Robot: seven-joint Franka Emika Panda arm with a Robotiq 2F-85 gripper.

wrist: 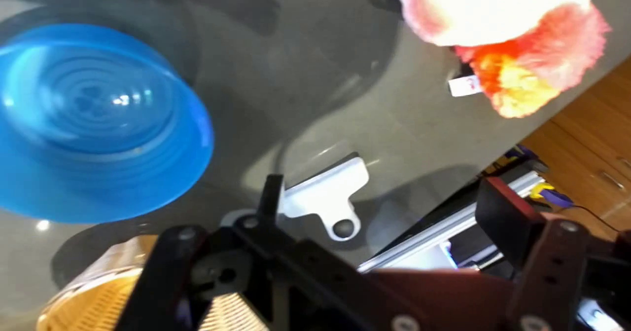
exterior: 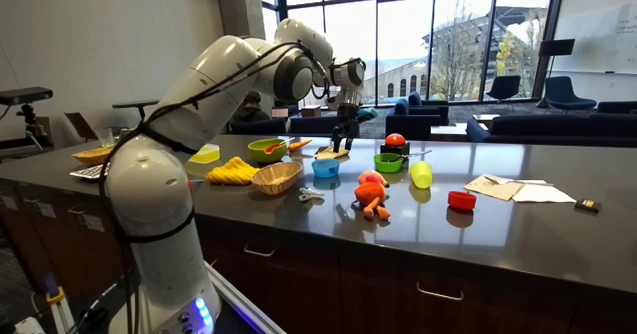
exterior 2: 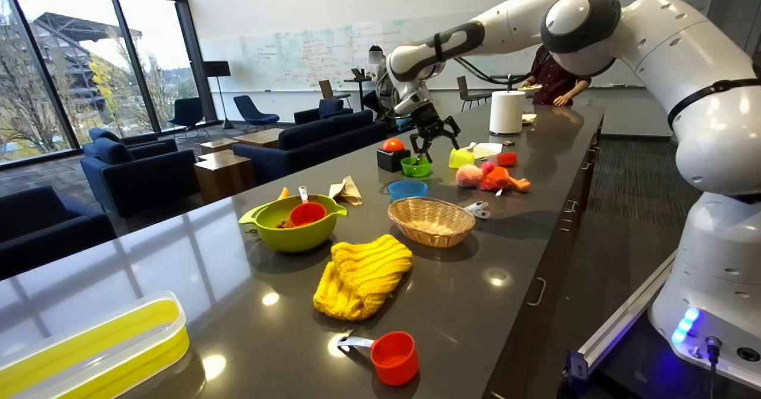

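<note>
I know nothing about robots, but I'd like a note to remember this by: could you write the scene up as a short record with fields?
Place: a dark, shiny counter
Hand: open, holding nothing, above the counter
In the wrist view: blue bowl, white clip, plush toy, part of a wicker basket
Large green bowl: red measuring cup inside
Yellow knit: on the counter, near the large bowl
Red dome: on a black box

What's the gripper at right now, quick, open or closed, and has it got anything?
Robotiq gripper: open, jaws spread apart, nothing held between them.
</note>
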